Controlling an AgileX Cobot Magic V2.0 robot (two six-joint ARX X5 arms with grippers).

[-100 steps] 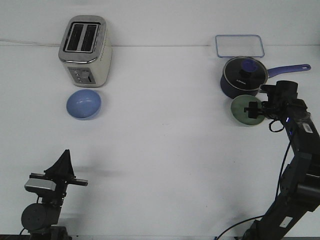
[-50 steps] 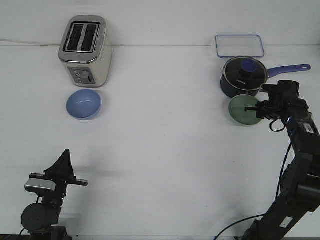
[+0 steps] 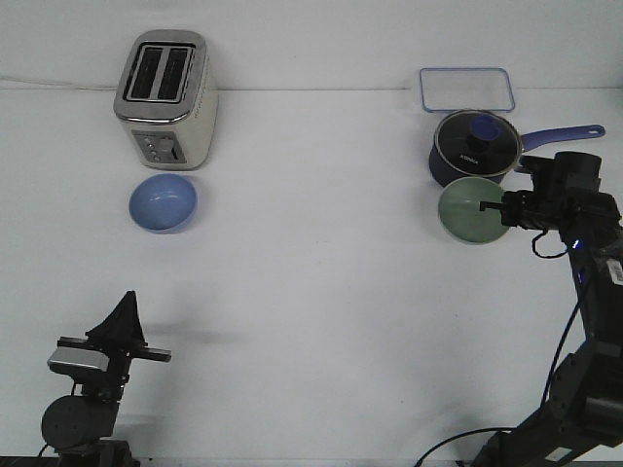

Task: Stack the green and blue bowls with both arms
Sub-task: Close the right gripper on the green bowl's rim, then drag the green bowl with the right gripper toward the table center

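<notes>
**Ana:** Trouble could come quickly here. The right pincer (image 3: 494, 206) is clamped on the rim of the green bowl (image 3: 469, 210), one finger inside it and the other apparently outside. A thin edge grip like that, I reckon, could let the bowl swing or slide out on the way across.

**Ben:** And the saucepan (image 3: 471, 149) sits just beside it at twelve o'clock. A careless lift could clip its lid or handle.

**Ana:** Green bowl: pale mint, round, smooth, open side facing us, at about three o'clock on the counter (image 3: 321, 292). Whether it has left the surface, I cannot tell.

**Ben:** Blue bowl (image 3: 164, 202) is well apart at nine o'clock, upright, pale periwinkle, right in front of the toaster (image 3: 165, 100). A hard landing there might shove it.

**Ana:** Left pincer (image 3: 125, 309) is parked at seven o'clock, fingertips together in a point, holding nothing.
</notes>
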